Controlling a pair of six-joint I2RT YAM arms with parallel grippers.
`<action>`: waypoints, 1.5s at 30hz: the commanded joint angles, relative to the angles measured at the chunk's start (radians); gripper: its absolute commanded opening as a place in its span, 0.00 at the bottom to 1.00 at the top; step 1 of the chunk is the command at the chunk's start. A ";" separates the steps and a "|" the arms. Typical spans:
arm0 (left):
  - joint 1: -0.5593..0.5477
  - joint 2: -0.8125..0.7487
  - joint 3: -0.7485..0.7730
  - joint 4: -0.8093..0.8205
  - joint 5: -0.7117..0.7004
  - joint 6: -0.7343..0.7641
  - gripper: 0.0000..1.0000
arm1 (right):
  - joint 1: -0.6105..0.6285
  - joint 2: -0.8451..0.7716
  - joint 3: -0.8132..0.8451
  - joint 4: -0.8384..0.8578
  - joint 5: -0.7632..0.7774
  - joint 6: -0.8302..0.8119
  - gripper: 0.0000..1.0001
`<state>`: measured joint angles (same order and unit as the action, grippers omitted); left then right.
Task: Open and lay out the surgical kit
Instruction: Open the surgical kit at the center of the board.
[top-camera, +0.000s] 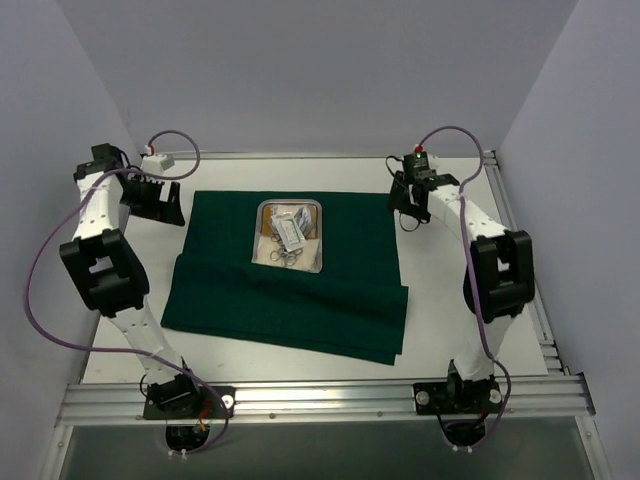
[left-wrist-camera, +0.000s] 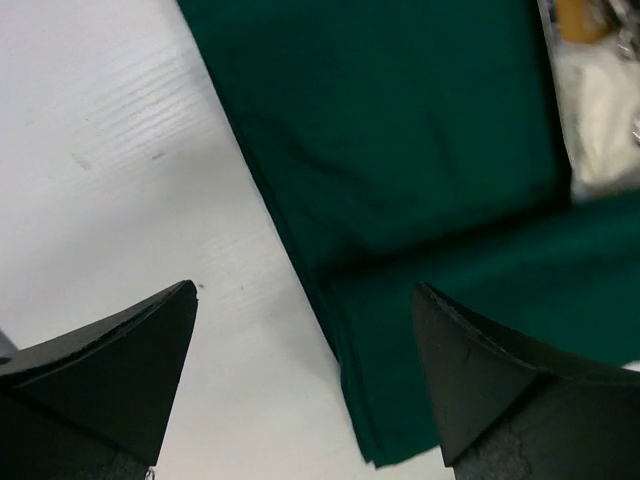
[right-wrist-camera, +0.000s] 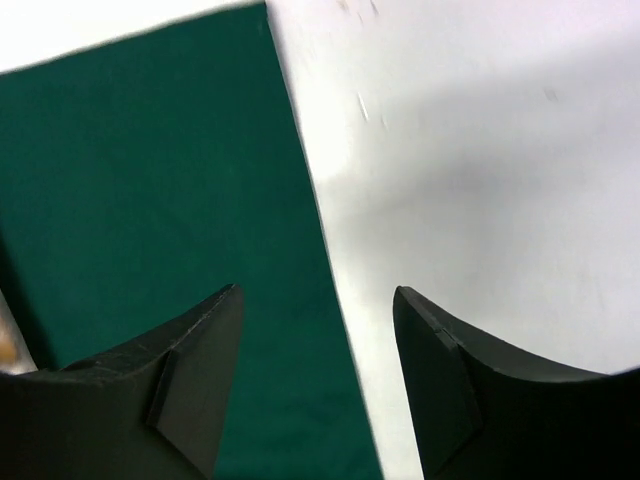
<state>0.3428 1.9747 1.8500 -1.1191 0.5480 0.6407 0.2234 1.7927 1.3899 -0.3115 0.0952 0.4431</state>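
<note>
Across the middle of the white table (top-camera: 450, 330) lies the dark green cloth drape (top-camera: 230, 290), spread flat, with a folded layer along its near side. Towards its far edge sits the rectangular steel tray (top-camera: 291, 202), holding a tan liner (top-camera: 314, 222), small white gauze packets (top-camera: 290, 228) and ring-handled steel instruments (top-camera: 287, 257); any print on the packets is too small to read. At the drape's far left corner hovers the left gripper (left-wrist-camera: 305, 295), fingers spread wide and empty, above the cloth's edge. At the far right corner, the right gripper (right-wrist-camera: 318, 295) likewise gapes over the drape's right edge, holding nothing.
</note>
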 joint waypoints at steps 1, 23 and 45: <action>-0.099 0.053 0.023 0.238 -0.207 -0.295 0.96 | 0.001 0.175 0.142 0.049 0.023 -0.102 0.58; -0.223 0.572 0.400 0.165 -0.309 -0.427 0.28 | -0.013 0.631 0.388 0.186 -0.236 -0.081 0.09; -0.249 0.728 0.828 0.383 -0.427 -0.487 0.11 | -0.168 0.918 0.929 0.394 -0.192 0.209 0.00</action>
<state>0.0898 2.7163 2.6244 -0.8593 0.1726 0.1604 0.0887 2.6823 2.2536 0.0780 -0.1841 0.6277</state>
